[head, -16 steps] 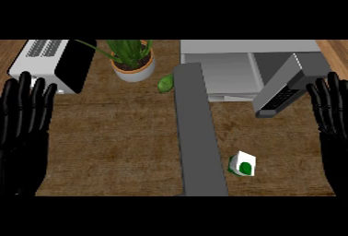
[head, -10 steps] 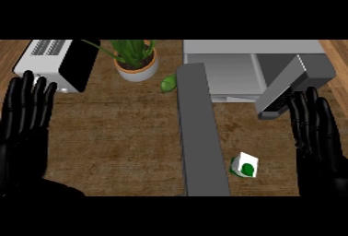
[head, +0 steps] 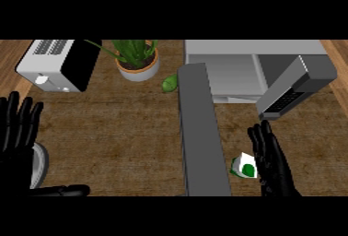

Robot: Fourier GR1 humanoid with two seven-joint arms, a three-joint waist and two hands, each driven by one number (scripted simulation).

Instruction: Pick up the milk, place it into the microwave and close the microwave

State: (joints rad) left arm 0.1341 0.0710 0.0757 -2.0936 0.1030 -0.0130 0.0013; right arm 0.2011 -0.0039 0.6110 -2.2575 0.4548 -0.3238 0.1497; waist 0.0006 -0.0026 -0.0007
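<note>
One step is in hand: reaching. Right hand (head: 273, 159), fingers straight and released, sits just beside the small white-and-green milk carton (head: 244, 167); next, close around it.

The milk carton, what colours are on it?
The milk carton is white with green, seen in the head view.

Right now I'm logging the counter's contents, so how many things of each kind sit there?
Appliances: 2, the microwave and the toaster
Potted plant: 1
Milk carton: 1
Green fruit or vegetable: 1
Silver round-edged object: 1
Total: 6
</note>
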